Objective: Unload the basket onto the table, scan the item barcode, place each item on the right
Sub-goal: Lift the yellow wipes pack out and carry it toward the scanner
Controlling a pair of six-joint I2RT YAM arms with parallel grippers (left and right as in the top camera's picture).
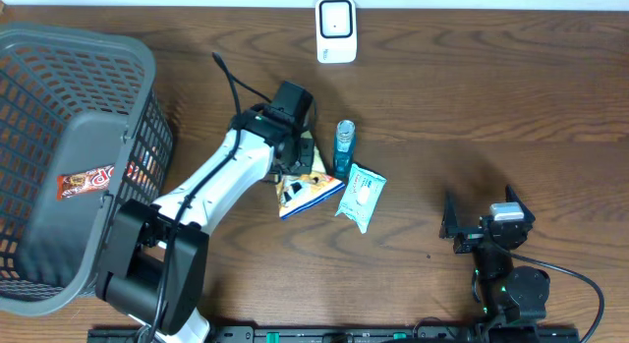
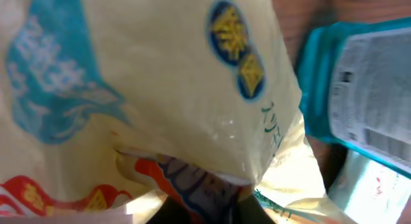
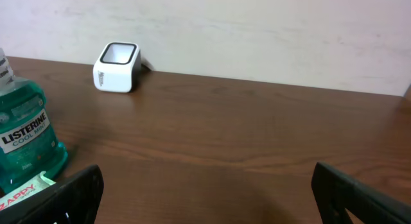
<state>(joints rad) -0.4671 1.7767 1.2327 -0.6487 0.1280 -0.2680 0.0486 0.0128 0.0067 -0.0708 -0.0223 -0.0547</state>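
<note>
- So, the snack bag [image 1: 313,193] looks like the item to scan, since the left gripper [image 1: 293,166] is holding it. It is held up off the table [image 1: 521,107], well apart from the scanner [image 1: 335,28], on the robot's side of it.
- The left wrist view is basically all bag, with yellow and blue print filling the frame. That fits an arm keeping a pinch on the bag. The left gripper is nearly closed, pinching the foil.
- I can't spot a barcode on the side facing up. My guess is the bag needs turning before the scanner can read it.
- The mouthwash bottle [image 1: 344,146] stands upright between the scanner and the bag, just beside the bag. The teal wipes pack [image 1: 361,196] lies further from the scanner than the bottle, on the bag's right. Both crowd the bag, which is probably why the arm reaches in from the left.
- The right gripper [image 3: 205,185] sits well away from the scanner, off to its right near the robot's edge. Its jaws are spread wide with nothing between them, so it looks parked to leave the lane clear.
- The basket [image 1: 157,137], far to the scanner's left, holds a red packet [image 1: 90,182]. It's likely the bin for scanned stuff.
</note>
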